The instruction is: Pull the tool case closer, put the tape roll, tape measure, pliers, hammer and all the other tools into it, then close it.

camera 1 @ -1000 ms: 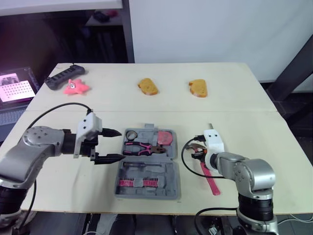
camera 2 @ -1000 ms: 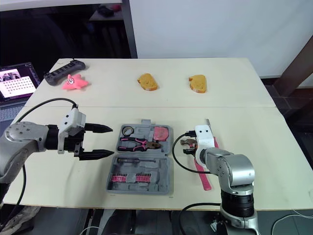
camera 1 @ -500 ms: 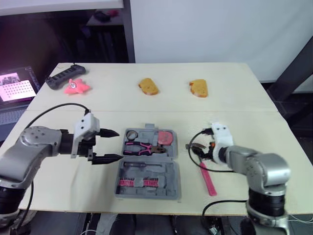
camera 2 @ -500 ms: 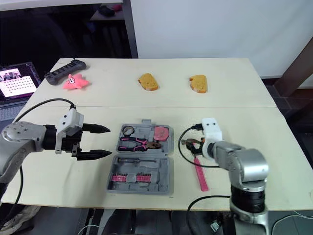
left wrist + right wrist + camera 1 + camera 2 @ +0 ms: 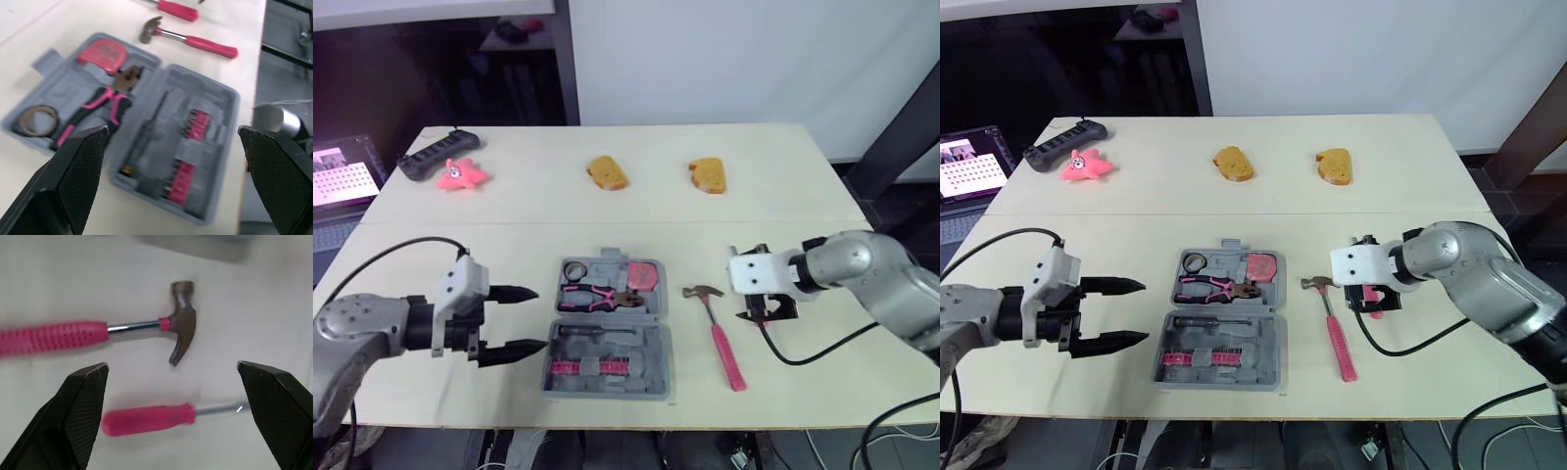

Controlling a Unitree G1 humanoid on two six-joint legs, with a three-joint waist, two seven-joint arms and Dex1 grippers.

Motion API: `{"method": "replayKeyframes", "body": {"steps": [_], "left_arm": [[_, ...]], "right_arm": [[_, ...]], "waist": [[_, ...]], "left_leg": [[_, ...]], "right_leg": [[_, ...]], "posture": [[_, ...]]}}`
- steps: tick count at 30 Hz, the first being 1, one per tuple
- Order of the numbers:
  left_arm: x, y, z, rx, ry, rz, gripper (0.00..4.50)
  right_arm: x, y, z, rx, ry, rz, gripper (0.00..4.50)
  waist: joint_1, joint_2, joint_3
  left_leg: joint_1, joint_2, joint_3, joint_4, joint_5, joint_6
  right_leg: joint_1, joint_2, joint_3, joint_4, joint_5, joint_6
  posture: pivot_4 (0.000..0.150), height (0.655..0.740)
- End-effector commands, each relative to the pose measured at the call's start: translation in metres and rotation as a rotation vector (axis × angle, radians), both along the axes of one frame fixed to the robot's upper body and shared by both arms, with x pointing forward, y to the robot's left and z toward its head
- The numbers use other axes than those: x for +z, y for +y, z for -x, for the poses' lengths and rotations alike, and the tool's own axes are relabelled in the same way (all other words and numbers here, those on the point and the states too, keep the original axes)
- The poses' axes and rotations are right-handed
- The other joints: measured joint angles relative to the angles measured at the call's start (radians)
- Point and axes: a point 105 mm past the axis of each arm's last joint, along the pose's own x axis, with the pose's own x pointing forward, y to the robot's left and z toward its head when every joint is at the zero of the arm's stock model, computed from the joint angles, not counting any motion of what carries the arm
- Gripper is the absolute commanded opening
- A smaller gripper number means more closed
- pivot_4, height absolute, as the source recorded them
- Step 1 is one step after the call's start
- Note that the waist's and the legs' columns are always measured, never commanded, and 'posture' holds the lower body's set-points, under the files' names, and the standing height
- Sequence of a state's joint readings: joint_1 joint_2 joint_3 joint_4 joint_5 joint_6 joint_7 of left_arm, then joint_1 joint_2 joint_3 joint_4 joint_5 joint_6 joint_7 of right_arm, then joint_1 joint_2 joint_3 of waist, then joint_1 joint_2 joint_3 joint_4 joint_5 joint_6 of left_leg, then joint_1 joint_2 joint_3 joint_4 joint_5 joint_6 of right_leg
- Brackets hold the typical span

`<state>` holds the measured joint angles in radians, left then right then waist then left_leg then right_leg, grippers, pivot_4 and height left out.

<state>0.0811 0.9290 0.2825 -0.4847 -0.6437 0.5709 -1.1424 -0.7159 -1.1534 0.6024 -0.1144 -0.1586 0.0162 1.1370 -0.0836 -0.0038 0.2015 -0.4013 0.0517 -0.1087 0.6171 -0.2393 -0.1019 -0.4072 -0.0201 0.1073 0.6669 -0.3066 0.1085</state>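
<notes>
1. The hammer (image 5: 716, 321) lies flat on the desk (image 5: 607, 196), just to the right of the open tool case (image 5: 668, 362) and apart from it. Its head points toward the back edge. Its pink handle runs toward the front edge and leans a little to the right.
2. The right hand (image 5: 172, 364) is the nearer one. It hangs above the desk just right of the hammer's head end, so the hammer lies on its case side. Its fingers are spread wide and grip nothing.
3. A pink-handled screwdriver (image 5: 151, 418) lies under that hand. In the right wrist view it runs roughly parallel to the hammer and just beside it, so either tool is within close reach.
4. The left hand (image 5: 540, 318) waits left of the case near the front edge. Its fingers point at the case, parted wide and empty.
5. The pliers (image 5: 592, 293), tape roll (image 5: 575, 269) and tape measure (image 5: 646, 275) already sit in the case's back half.
6. Judgement: the right arm should shift toward the case and bring its fingers across the handle.
</notes>
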Motion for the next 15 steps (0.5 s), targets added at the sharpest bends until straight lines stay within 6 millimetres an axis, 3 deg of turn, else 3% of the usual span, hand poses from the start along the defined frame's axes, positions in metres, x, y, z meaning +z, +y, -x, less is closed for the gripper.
{"method": "replayKeyframes", "body": {"steps": [1, 6, 15], "left_arm": [[0.009, -0.004, 0.002, 0.011, -0.066, 0.007, 4.50], [0.007, -0.003, 0.005, 0.043, -0.091, 0.002, 4.50], [0.006, 0.001, 0.011, 0.079, -0.085, -0.009, 4.50]], "right_arm": [[-0.008, 0.008, -0.009, 0.323, -0.103, 0.212, 4.45], [-0.026, 0.018, -0.020, 0.585, -0.130, 0.361, 4.45], [-0.047, 0.022, -0.007, 0.756, -0.055, 0.435, 4.45]], "waist": [[0.003, 0.000, 0.000], [0.016, -0.001, 0.000], [0.015, -0.001, 0.000]], "left_leg": [[0.001, 0.000, 0.000, 0.000, 0.000, 0.000], [0.001, 0.000, -0.001, -0.001, 0.001, -0.001], [0.002, 0.000, -0.001, -0.002, 0.001, -0.001]], "right_leg": [[0.001, 0.000, 0.000, 0.000, 0.000, -0.001], [0.002, 0.000, 0.000, 0.000, 0.000, 0.000], [0.003, 0.000, 0.000, 0.003, 0.000, 0.000]], "posture": [[0.150, 0.7400], [0.150, 0.7400], [0.150, 0.7400]]}}
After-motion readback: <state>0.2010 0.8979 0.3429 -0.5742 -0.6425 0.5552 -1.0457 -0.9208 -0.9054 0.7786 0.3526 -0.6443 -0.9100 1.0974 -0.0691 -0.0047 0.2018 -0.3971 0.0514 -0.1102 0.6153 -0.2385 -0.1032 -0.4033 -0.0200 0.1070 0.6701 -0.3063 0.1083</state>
